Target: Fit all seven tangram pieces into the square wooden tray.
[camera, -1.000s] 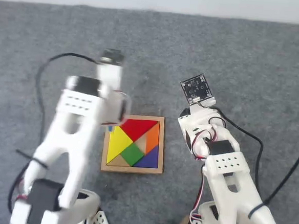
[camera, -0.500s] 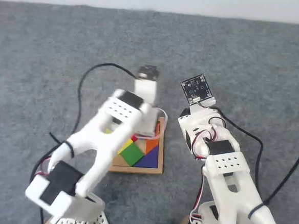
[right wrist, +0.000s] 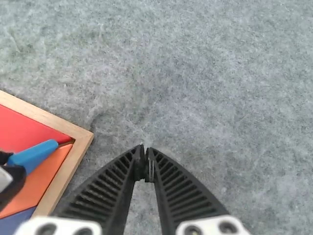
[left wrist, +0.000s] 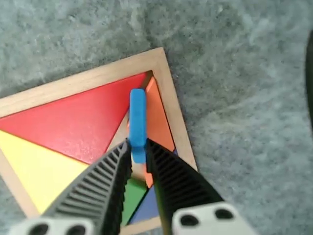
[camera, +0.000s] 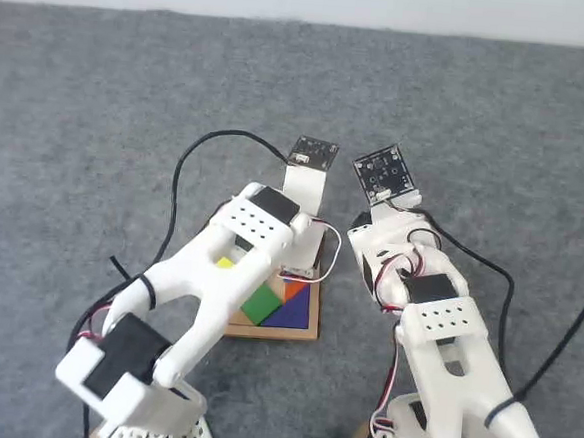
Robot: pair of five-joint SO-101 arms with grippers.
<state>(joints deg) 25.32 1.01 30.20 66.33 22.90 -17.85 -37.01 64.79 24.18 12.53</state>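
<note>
Left gripper (left wrist: 138,146) clamped on the blue piece (left wrist: 137,115) — edge-up over the tray (left wrist: 169,98), above its orange piece (left wrist: 159,120); right gripper (right wrist: 145,164) — fingers together — just beside the tray.

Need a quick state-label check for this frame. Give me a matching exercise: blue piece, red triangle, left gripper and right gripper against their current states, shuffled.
Things
1. blue piece
2. red triangle
3. left gripper
4. right gripper

States
A. shut with nothing in it, over the grey carpet beside the tray
B. shut on a piece, above the tray
C. lying flat in the tray
D. standing on edge, pinched at one end

Pairs: 1-D, 2-C, 3-B, 4-A
</note>
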